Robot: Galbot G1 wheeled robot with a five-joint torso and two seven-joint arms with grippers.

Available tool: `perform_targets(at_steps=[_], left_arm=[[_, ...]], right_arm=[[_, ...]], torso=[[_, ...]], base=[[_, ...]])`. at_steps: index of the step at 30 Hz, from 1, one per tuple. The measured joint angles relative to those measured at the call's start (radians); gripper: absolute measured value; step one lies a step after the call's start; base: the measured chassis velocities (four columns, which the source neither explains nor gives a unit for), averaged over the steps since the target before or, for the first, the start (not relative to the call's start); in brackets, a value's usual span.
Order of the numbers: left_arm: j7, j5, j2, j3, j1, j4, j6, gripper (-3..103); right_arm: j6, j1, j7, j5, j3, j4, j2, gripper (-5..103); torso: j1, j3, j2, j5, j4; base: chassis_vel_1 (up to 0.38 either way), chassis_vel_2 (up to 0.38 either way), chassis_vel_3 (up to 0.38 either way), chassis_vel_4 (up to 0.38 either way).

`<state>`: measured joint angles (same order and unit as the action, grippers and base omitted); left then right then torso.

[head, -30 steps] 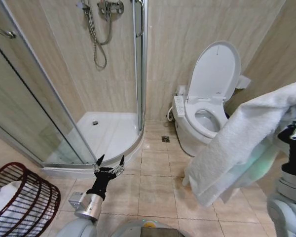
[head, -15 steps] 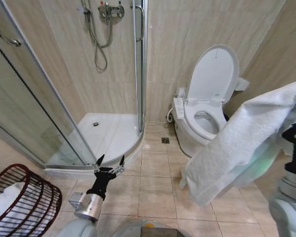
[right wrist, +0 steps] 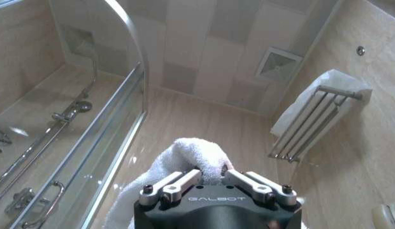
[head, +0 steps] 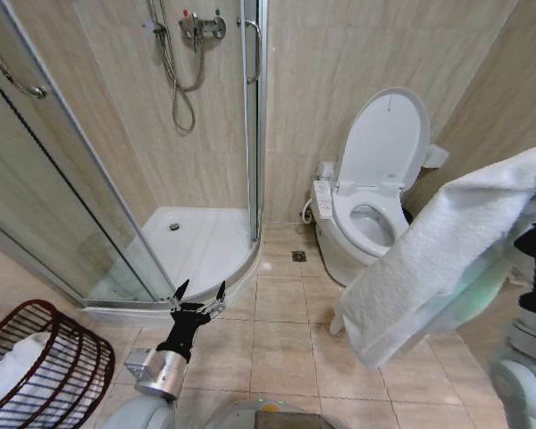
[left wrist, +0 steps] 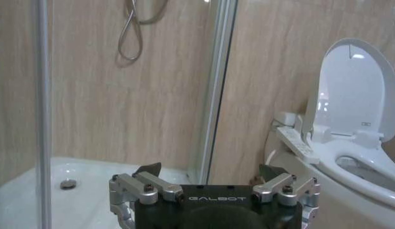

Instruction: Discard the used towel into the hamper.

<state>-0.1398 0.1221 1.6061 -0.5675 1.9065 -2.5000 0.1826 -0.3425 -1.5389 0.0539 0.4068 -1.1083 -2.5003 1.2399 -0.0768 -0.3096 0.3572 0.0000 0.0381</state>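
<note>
A white towel [head: 438, 259] hangs in a long drape at the right of the head view, held up by my right arm at the frame's edge. In the right wrist view my right gripper [right wrist: 210, 175] is shut on a bunched fold of the towel [right wrist: 191, 155]. The hamper [head: 37, 366], a dark reddish-brown openwork basket with white cloth inside, stands on the floor at the lower left. My left gripper [head: 199, 291] is open, held low over the tiles in front of the shower; in the left wrist view, the left gripper [left wrist: 212, 171] has nothing between its fingers.
A glass shower enclosure [head: 116, 179] with a white tray fills the left and centre. A toilet [head: 371, 201] with raised lid stands against the back wall. Beige floor tiles [head: 281, 340] lie open between them. A wall rack with a white towel [right wrist: 318, 114] appears in the right wrist view.
The whole head view has shifted slightly, so the camera moved: the hamper shows a little more at the lower left. The towel stays held in my right gripper; the left arm keeps its pose.
</note>
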Motion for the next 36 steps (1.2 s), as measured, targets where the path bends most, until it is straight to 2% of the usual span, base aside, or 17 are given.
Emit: perform_targets(at_steps=[4,8,16,22,26,30,36], left_arm=[[0.000,0.000,0.000,0.000,0.000,0.000,0.000,100],[0.000,0.000,0.000,0.000,0.000,0.000,0.000,100],[0.000,0.000,0.000,0.000,0.000,0.000,0.000,100],[0.000,0.000,0.000,0.000,0.000,0.000,0.000,100],[0.000,0.000,0.000,0.000,0.000,0.000,0.000,100],[0.000,0.000,0.000,0.000,0.000,0.000,0.000,100],[0.000,0.000,0.000,0.000,0.000,0.000,0.000,100]], right_arm=[[0.003,0.000,-0.001,0.002,0.009,0.000,-0.002,2],[0.026,0.021,0.001,0.010,0.023,0.000,-0.039,2],[0.037,0.062,-0.017,0.106,-0.007,0.008,-0.104,2],[0.042,0.092,-0.013,0.083,0.010,0.029,-0.105,2],[0.045,0.035,-0.020,0.084,-0.045,0.008,-0.115,2],[0.048,0.021,-0.030,0.127,-0.093,0.002,-0.114,2],[0.052,0.102,-0.032,0.088,0.036,0.051,-0.089,2]], torso=[[-0.005,-0.012,0.016,0.0001,-0.0002],[-0.010,-0.021,0.031,0.0001,0.0000],[-0.022,-0.043,0.065,-0.0004,0.0000],[-0.031,-0.056,0.087,0.0000,0.0003],[-0.037,-0.066,0.103,0.0001,-0.0002],[-0.043,-0.075,0.119,-0.0002,-0.0002],[-0.054,-0.093,0.147,0.0001,0.0003]], base=[[0.000,0.000,0.000,0.000],[0.000,0.000,0.000,0.000],[0.000,0.000,0.000,0.000],[0.000,0.000,0.000,0.000],[0.000,0.000,0.000,0.000],[0.000,0.000,0.000,0.000],[0.000,0.000,0.000,0.000]])
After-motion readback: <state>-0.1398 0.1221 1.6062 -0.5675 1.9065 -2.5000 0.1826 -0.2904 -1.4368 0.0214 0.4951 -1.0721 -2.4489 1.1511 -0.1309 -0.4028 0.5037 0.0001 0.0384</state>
